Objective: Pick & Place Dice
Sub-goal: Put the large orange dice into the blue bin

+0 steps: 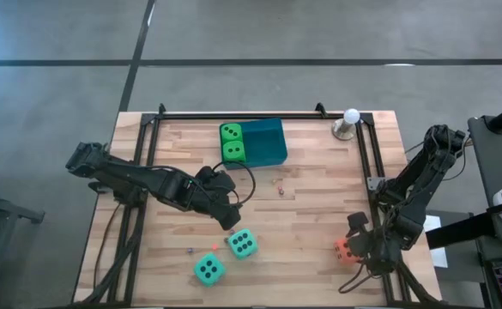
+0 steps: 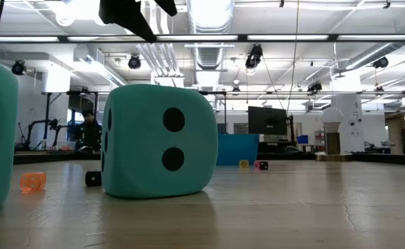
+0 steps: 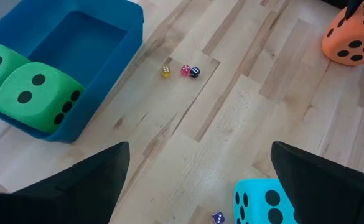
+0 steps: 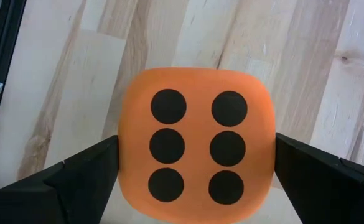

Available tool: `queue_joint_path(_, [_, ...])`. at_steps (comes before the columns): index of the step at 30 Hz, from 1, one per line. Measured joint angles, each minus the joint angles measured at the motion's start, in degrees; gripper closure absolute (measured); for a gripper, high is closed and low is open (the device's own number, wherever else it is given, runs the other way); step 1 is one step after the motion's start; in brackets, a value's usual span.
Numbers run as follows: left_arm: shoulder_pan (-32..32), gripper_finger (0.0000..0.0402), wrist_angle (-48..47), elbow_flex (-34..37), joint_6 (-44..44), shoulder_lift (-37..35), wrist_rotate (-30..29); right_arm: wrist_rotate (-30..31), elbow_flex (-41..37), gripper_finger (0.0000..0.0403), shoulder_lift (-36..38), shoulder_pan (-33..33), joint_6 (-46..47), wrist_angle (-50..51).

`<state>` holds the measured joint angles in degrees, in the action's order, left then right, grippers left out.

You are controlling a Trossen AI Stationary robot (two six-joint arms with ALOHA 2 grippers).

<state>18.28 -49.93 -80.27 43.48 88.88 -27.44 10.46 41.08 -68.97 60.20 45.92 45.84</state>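
Two bright green dice (image 1: pixel 232 142) sit in the blue tray (image 1: pixel 269 140) at the table's far middle. Two teal dice (image 1: pixel 243 244) (image 1: pixel 208 269) rest on the table near its front edge. The orange-red die (image 4: pixel 197 143) rests on the table at the near right, six pips up. My right gripper (image 4: pixel 197 163) points down over it, open, one finger on each side. My left gripper (image 3: pixel 200 162) hangs open above the table's middle, just beyond the nearer teal die (image 3: pixel 266 202), with nothing between its fingers. My right gripper comes at the orange-red die from above, with its fingers (image 4: pixel 88 177) level with two opposite sides (image 4: pixel 124 155) of the die. I cannot tell whether they touch it. The die rests flat on the table.
A white ball on a metal stand (image 1: pixel 350 120) is at the far right corner. Tiny dice (image 3: pixel 182 71) lie on the wood before the tray, and others (image 2: pixel 32 181) near the teal dice. A black rail (image 1: pixel 366 172) runs along the table's right edge.
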Motion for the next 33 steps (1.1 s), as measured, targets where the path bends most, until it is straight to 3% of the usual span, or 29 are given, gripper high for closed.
queue_joint_path(7, [0.0, 0.0008, 0.0, 0.0, 0.0, 0.0, 0.0, 0.2, -0.1, 0.005, 0.0, 0.0, 0.8, 0.0])
queue_joint_path(33, [0.0, 0.0007, 0.0, 0.0, 0.0, 0.0, 0.0, 3.2, -0.2, 0.0044, 0.0, 0.0, 6.3, 0.7])
